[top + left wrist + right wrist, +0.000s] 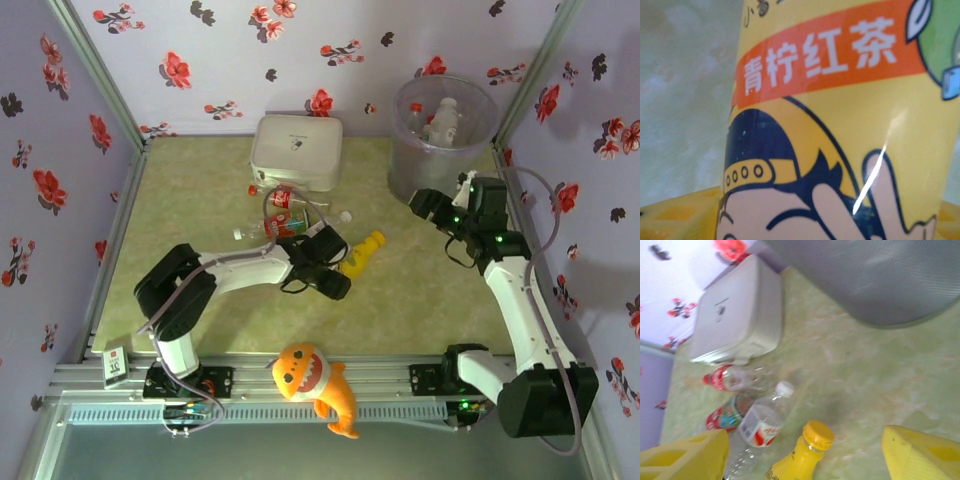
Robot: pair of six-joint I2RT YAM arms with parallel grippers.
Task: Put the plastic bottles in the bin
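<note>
So, the yellow bottle (365,250) is clamped between the left gripper (340,270) pads, low over the table (420,300). The right gripper (428,207) is held with jaws apart and empty, just beside the bin (420,165). Two bottles (445,120) can be seen inside it, and three clear bottles (762,425) are lying near the white box (295,150).

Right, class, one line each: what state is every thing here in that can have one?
bin: upright, open-topped, bottles inside
yellow bottle: lying down, capped, at the left fingers
white-capped bottle: lying down, capped
red-capped bottle: lying down, capped
white box: lid shut
right fingers: apart, empty
</note>
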